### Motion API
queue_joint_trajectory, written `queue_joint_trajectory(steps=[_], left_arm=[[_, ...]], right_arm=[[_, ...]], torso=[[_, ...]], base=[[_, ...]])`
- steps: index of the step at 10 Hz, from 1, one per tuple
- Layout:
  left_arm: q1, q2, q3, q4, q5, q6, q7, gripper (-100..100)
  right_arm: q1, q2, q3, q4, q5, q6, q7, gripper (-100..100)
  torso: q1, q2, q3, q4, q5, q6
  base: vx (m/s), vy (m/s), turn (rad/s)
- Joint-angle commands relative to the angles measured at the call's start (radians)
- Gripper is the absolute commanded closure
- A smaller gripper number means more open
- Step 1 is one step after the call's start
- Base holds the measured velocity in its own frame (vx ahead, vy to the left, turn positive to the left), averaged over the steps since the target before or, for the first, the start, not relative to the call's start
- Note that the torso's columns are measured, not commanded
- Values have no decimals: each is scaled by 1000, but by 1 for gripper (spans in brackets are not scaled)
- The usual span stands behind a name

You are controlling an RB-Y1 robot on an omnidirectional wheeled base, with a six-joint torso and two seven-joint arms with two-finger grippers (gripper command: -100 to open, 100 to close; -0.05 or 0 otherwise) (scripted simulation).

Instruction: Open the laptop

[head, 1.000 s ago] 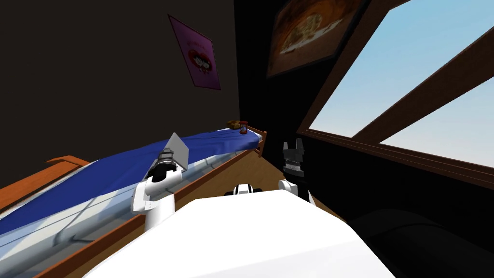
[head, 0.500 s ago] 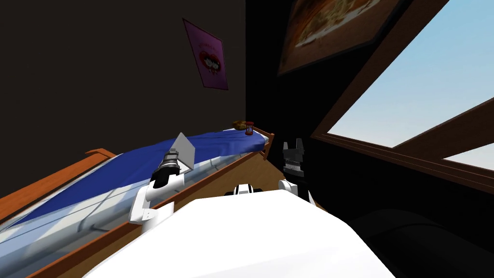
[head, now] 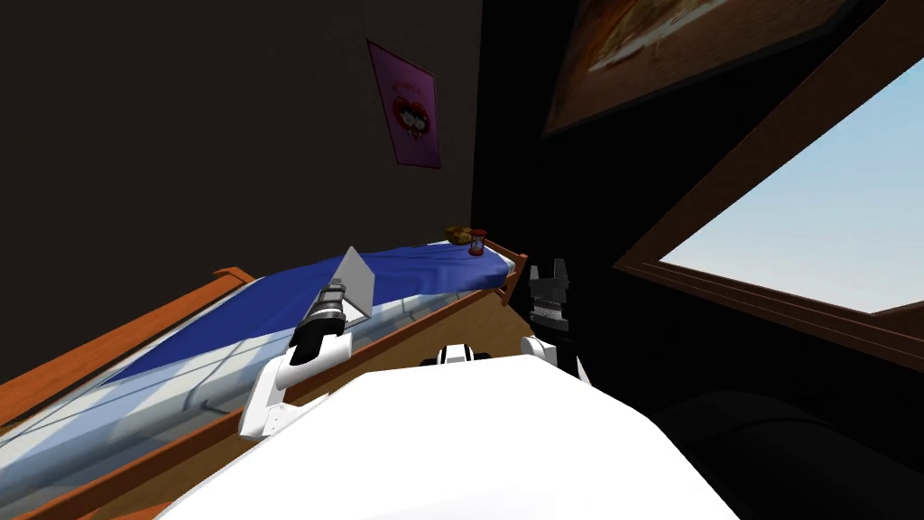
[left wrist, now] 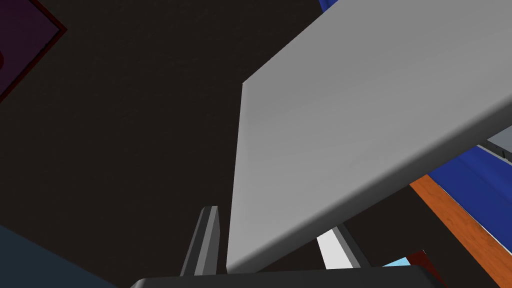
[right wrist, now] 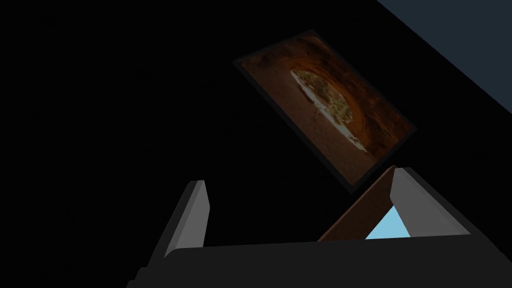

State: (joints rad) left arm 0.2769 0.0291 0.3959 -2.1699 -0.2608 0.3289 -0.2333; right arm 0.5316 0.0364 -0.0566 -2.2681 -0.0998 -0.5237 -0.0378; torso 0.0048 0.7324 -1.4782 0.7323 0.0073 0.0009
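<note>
Presently, one grey laptop [head: 359, 283] sits on the blue cover of the single wood-framed bed [head: 271, 302], at about eleven o'clock from my chest, its lid raised and standing at a steep tilt. The left gripper [left wrist: 274, 220] has its two fingers partly open at the lid's edge: one finger [left wrist: 207, 240] stands just beside the lid's near corner, while the other is partly hidden behind the panel. The right gripper [head: 549, 268] is held up at about one o'clock, well apart from the laptop, its two fingers spread wide with nothing between them. Two small objects rest at the far end of the bed, near twelve o'clock: one brown item [head: 458, 235] and one red item [head: 477, 242], just beside each other. The walls carry one purple poster [head: 415, 104] and one framed picture [head: 686, 45]. One window [head: 812, 226] shows at two o'clock.
</note>
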Motion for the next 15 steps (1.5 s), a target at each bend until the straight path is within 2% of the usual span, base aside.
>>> queue_joint_trajectory(steps=[1, 2, 3, 4, 5, 6, 7, 8, 10, 15], left_arm=[[70, -18, -65, -58, 18, -3, 1, 100], [88, -18, -72, -58, 18, -3, 1, 100], [119, -31, -107, -103, 26, -10, -1, 100], [137, -31, -117, -103, 26, -10, -1, 100], [172, -43, -152, -148, 34, -17, -2, 100], [187, -43, -162, -148, 34, -17, -2, 100], [173, -43, -150, -157, 26, -22, -8, 100], [165, -45, -154, -158, 62, -4, 29, 100], [155, -48, -158, -157, 98, 15, 68, 100], [130, -55, -167, -152, 188, 63, 164, 100]], right_arm=[[0, 0, 0, 0, 0, 0, 0, 0], [0, 0, 0, 0, 0, 0, 0, 0], [0, 0, 0, 0, 0, 0, 0, 0], [0, 0, 0, 0, 0, 0, 0, 0], [0, 0, 0, 0, 0, 0, 0, 0], [0, 0, 0, 0, 0, 0, 0, 0], [0, 0, 0, 0, 0, 0, 0, 0], [0, 0, 0, 0, 0, 0, 0, 0], [0, 0, 0, 0, 0, 0, 0, 0], [0, 0, 0, 0, 0, 0, 0, 0]], torso=[[0, 0, 0, -1, 1, 2], [-1, 0, 0, 0, 0, 0], [-1, 0, 0, 0, 0, 3], [-3, 0, 0, 0, -1, 1], [-4, 1, 1, 0, 0, 3], [-4, 1, 1, 0, -1, 2], [-3, 0, 1, -1, 0, 4], [-1, 1, 0, 2, -2, 3], [6, 2, 1, 3, -2, -1], [5, -2, -2, 1, -2, -1]], base=[[104, 9, 220], [88, 5, 144], [100, 6, 222], [87, 1, 130], [106, 21, 212], [82, 4, 131], [16, -5, 31], [-10, 59, 71], [7, 100, 55], [-3, 93, 51]])
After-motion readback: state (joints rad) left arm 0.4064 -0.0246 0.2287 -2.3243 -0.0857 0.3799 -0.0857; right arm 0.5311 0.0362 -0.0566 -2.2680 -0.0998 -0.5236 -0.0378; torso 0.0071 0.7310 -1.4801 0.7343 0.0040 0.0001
